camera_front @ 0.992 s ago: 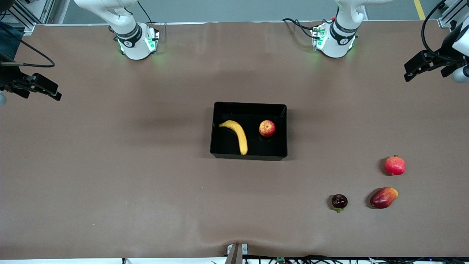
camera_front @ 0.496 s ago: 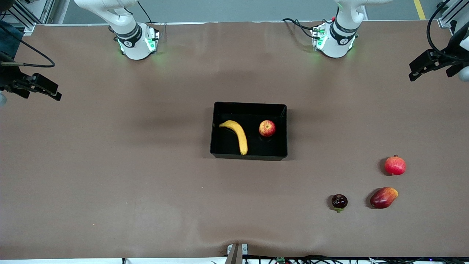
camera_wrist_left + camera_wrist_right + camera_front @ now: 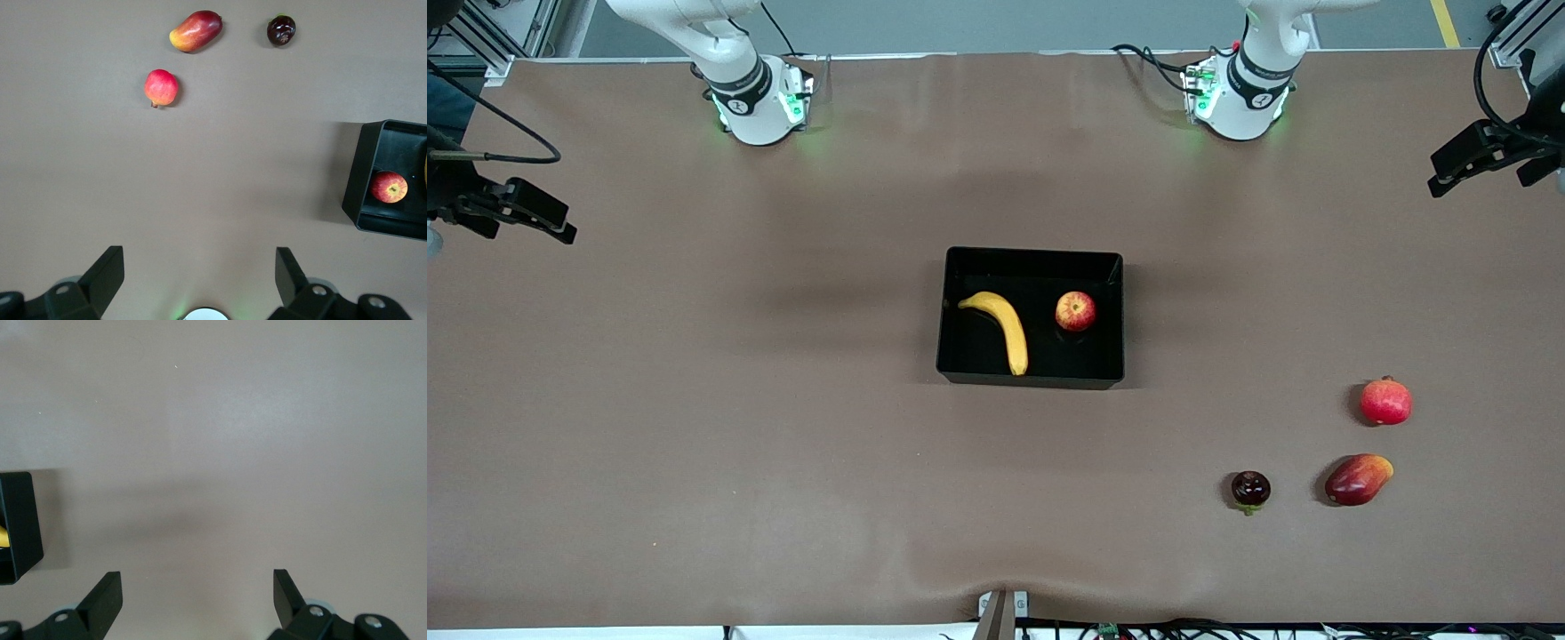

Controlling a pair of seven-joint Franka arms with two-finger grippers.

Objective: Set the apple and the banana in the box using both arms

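The black box [image 3: 1032,258] sits mid-table. Inside it lie the yellow banana [image 3: 1000,327], toward the right arm's end, and the red-yellow apple [image 3: 1075,311] beside it, apart. My left gripper [image 3: 1449,173] hangs open and empty over the bare table at the left arm's end. Its wrist view shows its wide-spread gripper [image 3: 199,263], the box corner [image 3: 363,173] and the apple [image 3: 389,187]. My right gripper [image 3: 560,227] is open and empty over the right arm's end. From its wrist, the gripper [image 3: 197,587] shows with a box corner [image 3: 20,520] and a banana sliver [image 3: 3,537].
Three other fruits lie toward the left arm's end, nearer the front camera than the box: a red pomegranate [image 3: 1385,401], a red mango [image 3: 1357,479] and a small dark fruit [image 3: 1250,489]. The two arm bases [image 3: 760,102] [image 3: 1236,98] stand along the table's back edge.
My left gripper has drawn outward toward the left arm's end of the table and slightly toward the bases. The right arm, the fruit and the box have not moved.
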